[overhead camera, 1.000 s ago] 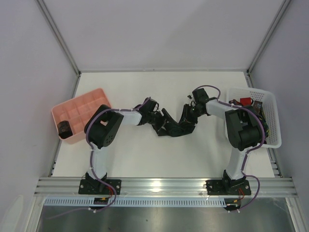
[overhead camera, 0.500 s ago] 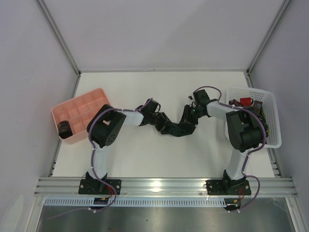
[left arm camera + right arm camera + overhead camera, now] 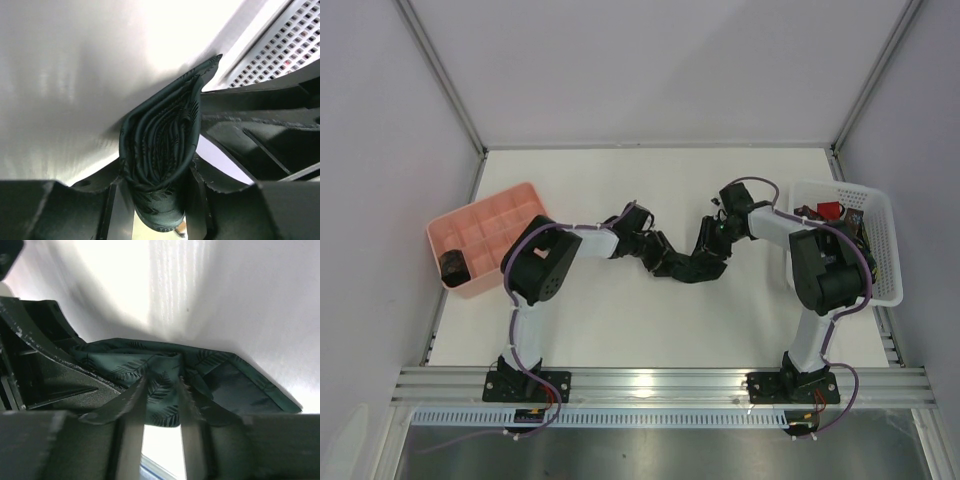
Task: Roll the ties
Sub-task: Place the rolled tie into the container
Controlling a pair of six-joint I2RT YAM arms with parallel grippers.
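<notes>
A dark green leaf-patterned tie is wound into a flattened coil at mid-table. My left gripper is shut on the coil, squeezing its layers from both sides. My right gripper is shut on a fold of the same tie, whose loose end lies on the table to its right. From above, the left gripper and right gripper are a short gap apart, with the tie in view between them. A red tie lies in the basket. A small dark rolled coil sits in the pink tray.
The pink compartment tray stands at the table's left edge. The white lattice basket stands at the right edge, with dark fabric inside; its wall also shows beyond the right arm. Grey walls close in three sides.
My left gripper has closed from wide open onto the coil and shifted slightly right. The right gripper has stayed pinched on the tie, hardly moving.
</notes>
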